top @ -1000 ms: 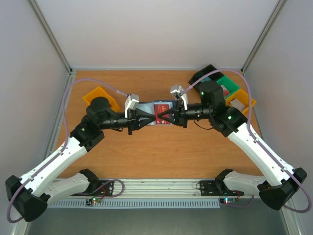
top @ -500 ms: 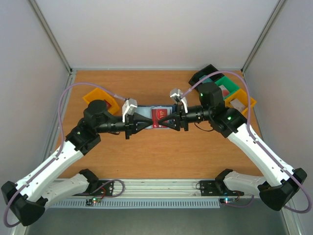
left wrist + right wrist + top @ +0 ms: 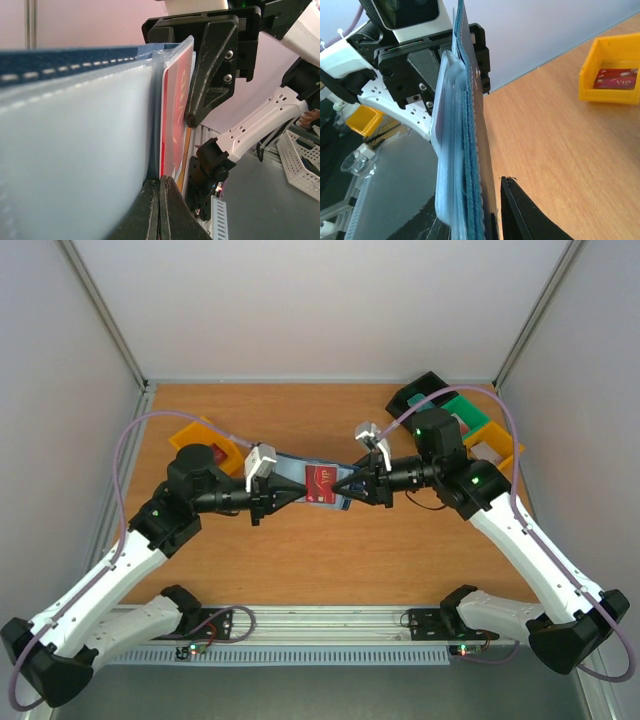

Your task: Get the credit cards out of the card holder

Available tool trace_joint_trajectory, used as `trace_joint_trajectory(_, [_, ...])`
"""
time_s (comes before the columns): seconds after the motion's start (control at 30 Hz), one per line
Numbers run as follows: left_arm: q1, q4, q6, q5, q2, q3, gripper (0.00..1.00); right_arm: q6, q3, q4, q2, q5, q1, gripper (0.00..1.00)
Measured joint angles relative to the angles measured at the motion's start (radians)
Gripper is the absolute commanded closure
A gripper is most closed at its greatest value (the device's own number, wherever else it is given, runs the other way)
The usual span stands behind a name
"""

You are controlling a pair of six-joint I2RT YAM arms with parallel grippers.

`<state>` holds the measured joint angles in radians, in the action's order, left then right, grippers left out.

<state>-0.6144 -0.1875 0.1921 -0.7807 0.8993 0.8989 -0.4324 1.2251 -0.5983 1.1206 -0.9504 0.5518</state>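
Where its two black fingers meet at the bottom of the left wrist view, the left gripper (image 3: 160, 202) is pressed fully together. It pinches an edge of a thin red plastic credit card at the inner side of the small navy-blue folding card holder (image 3: 470, 150) with pale grey-blue inner pockets, which stands on edge in the air above the table. The red card (image 3: 172, 130) sits against the holder's inner side, just beside the pale sleeve.

The right gripper (image 3: 347, 484) faces the left one from the opposite end, its jaws straddling the holder. One of its black fingers (image 3: 212, 70) touches the face of the red card with its tip, and the other lies just beside the navy cover. Whether the pair is squeezing cannot be told.

Seen from above, the two grippers point at each other near the middle of the brown wooden table (image 3: 330, 560), with the holder between them. Farther out, a yellow plastic bin (image 3: 602, 95) rests on the wood with a second red card (image 3: 618, 78), marked VIP, lying flat inside. A green plastic bin (image 3: 468, 408) and a black plastic bin (image 3: 418, 390) sit near the far right corner.
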Motion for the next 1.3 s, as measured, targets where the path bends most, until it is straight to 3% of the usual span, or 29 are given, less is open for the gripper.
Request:
trace_joint_trajectory(0.07, [0.010, -0.019, -0.019, -0.003, -0.006, 0.000, 1.00, -0.006, 0.000, -0.015, 0.000, -0.006, -0.006, 0.78])
trace_joint_trajectory(0.3, [0.027, -0.068, -0.060, -0.023, -0.013, 0.000, 1.00, -0.033, 0.002, -0.063, 0.008, -0.042, -0.009, 0.98])
trace_joint_trajectory(0.8, [0.070, -0.140, -0.137, -0.119, -0.022, 0.001, 1.00, -0.109, 0.037, -0.188, 0.026, -0.057, -0.014, 0.99])
trace_joint_trajectory(0.83, [0.070, -0.136, -0.134, -0.126, -0.019, 0.001, 0.97, -0.109, 0.041, -0.190, 0.031, -0.062, -0.014, 0.99])
trace_joint_trajectory(0.9, [0.070, -0.124, -0.117, -0.138, -0.010, 0.001, 0.78, -0.109, 0.050, -0.193, 0.044, -0.072, -0.014, 0.99])
trace_joint_trajectory(1.0, [0.070, -0.111, -0.100, -0.146, -0.002, 0.000, 0.66, -0.109, 0.051, -0.198, 0.050, -0.076, -0.014, 0.99])
trace_joint_trajectory(1.2, [0.069, -0.076, -0.063, -0.154, -0.001, 0.000, 0.72, -0.112, 0.051, -0.204, 0.059, -0.092, -0.015, 0.99])
trace_joint_trajectory(1.3, [0.069, -0.024, -0.039, -0.159, 0.009, -0.002, 0.87, -0.116, 0.056, -0.215, 0.067, -0.105, -0.015, 0.99])
